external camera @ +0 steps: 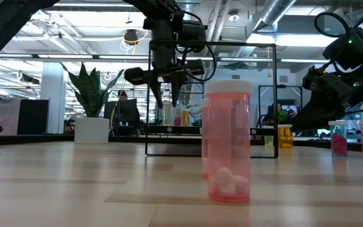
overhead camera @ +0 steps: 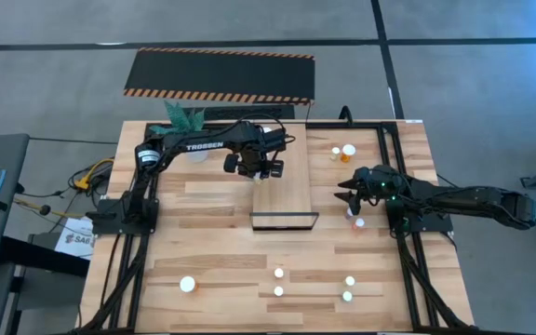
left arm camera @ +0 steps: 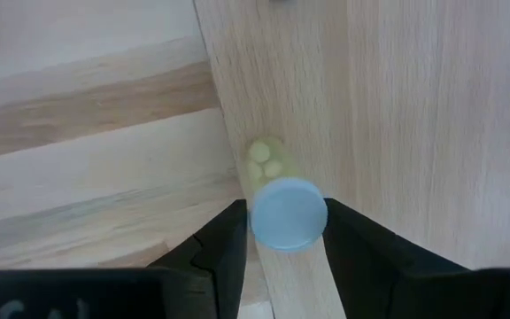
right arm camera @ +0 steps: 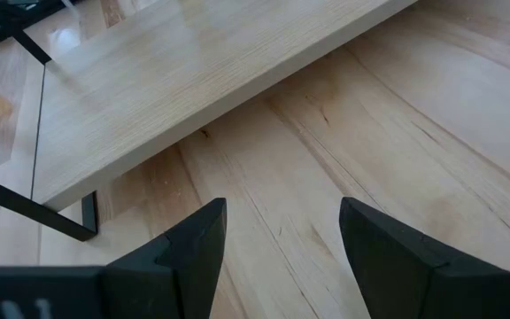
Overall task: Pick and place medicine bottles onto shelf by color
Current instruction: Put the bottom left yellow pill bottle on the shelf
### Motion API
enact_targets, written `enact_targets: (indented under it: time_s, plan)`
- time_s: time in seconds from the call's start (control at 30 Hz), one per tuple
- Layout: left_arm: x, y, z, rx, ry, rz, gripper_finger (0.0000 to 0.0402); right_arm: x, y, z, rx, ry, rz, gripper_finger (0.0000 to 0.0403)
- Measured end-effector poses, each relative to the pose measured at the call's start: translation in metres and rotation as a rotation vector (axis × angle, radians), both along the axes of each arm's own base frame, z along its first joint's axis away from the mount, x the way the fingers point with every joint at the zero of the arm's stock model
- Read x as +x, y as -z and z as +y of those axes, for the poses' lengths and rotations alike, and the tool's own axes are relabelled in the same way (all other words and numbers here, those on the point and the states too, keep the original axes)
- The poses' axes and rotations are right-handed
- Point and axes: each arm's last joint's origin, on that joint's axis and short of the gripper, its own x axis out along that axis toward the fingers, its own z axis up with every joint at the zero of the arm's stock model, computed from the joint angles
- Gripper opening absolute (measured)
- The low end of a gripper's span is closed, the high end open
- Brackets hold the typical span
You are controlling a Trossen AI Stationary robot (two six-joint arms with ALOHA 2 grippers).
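Risk: the pale bottle (left arm camera: 277, 199) sits near the shelf's (overhead camera: 287, 191) long edge, so an off-centre release could tip it onto the desk (overhead camera: 212, 251); left claw (left arm camera: 283, 235) narrowly clamped on it over the shelf; right claw (right arm camera: 282, 235) apart, empty, just beside the shelf.
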Motion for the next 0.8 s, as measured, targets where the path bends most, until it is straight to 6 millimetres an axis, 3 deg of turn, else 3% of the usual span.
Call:
enact_targets:
  time_s: [0.23,0.8]
  plan:
    - [0.0008,-0.0001,0.0005,0.011,0.006,-0.007,0.011,0.0,0.0001,0.0,0.0,0.0,0.001,0.0246]
    - [0.0051,-0.001,0.0019,0.036,0.024,-0.051,0.0108,0.0,0.0,0.0,0.0,0.0,0.0,0.0246]
